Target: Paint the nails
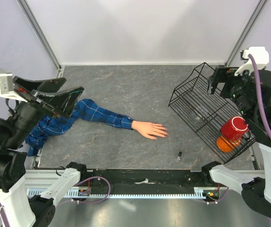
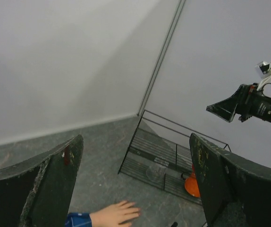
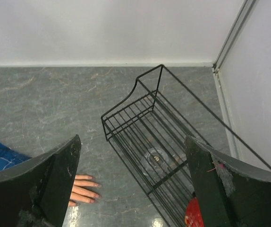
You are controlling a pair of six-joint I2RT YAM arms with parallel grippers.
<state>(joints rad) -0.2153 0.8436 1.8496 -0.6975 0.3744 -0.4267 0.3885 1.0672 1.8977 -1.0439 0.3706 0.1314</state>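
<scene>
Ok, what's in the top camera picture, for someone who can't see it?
A pale mannequin hand on a blue plaid sleeve lies on a grey table, a tiny dark bottle nearby. A black wire rack holds a red mug. The left arm and right arm hover either side.

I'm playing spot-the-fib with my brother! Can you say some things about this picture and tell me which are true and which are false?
1. The pale peach mannequin hand lies on the grey table. True.
2. The left tool holds the small dark bottle. False: it is open and empty, and the bottle stands on the table.
3. The red mug sits in the black wire rack. True.
4. The right tool is shut. False: it is open and holds nothing.
5. The mannequin's sleeve is plain green. False: it is blue plaid.
</scene>
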